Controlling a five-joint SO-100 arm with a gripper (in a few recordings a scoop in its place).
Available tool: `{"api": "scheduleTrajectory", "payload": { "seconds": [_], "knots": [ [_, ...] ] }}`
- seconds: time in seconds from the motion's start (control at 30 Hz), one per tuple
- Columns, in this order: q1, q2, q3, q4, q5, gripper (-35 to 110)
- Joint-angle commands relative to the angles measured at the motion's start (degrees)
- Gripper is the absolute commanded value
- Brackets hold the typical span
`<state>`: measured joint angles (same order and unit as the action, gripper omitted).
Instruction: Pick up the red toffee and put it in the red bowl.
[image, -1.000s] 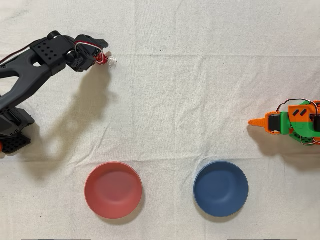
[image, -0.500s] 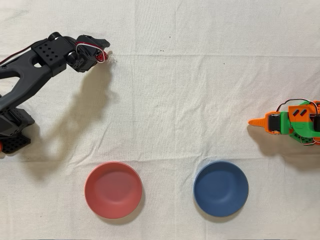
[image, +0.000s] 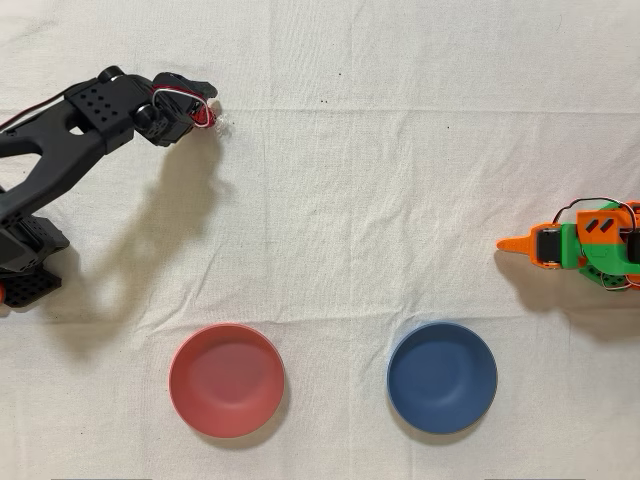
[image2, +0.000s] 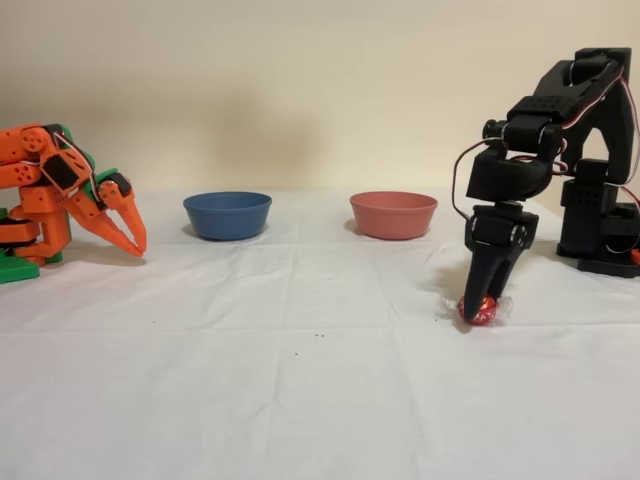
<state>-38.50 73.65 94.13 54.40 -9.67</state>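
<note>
In the fixed view the black arm's end effector (image2: 478, 308) points straight down at the cloth-covered bench (image2: 300, 400), its two fingers part open around the red toffee (image2: 480, 311), which sits on the cloth with its clear wrapper ends sticking out to either side. The end effector is not yet closed on the candy, and the toffee appears to rest on the bench, so neither the grasp nor the lift is done yet. In the overhead view the red toffee (image: 207, 116) peeks out at the tip of the end effector (image: 203, 110) near the upper left, well apart from the red bowl (image: 227, 380) at the lower left; the blue bowl (image: 442, 377) lies to the right of it, and the orange arm (image: 580, 247) stands idle at the far right. To do this step well, the fingers probably need to press on the round foil body and not on the slippery twisted ends. A straight vertical rise seems safest, high enough to clear the bowl's rim before swinging over the red bowl's middle.
</note>
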Motion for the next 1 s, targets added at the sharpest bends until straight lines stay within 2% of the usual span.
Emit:
{"api": "scheduleTrajectory", "payload": {
  "seconds": [0.0,0.5,0.97],
  "knots": [
    [0.44,1.93,0.44,-0.44,-0.88,27],
    [1.32,1.23,0.53,-1.14,-1.58,26],
    [2.2,1.49,1.67,-2.02,-1.76,8]
  ]
}}
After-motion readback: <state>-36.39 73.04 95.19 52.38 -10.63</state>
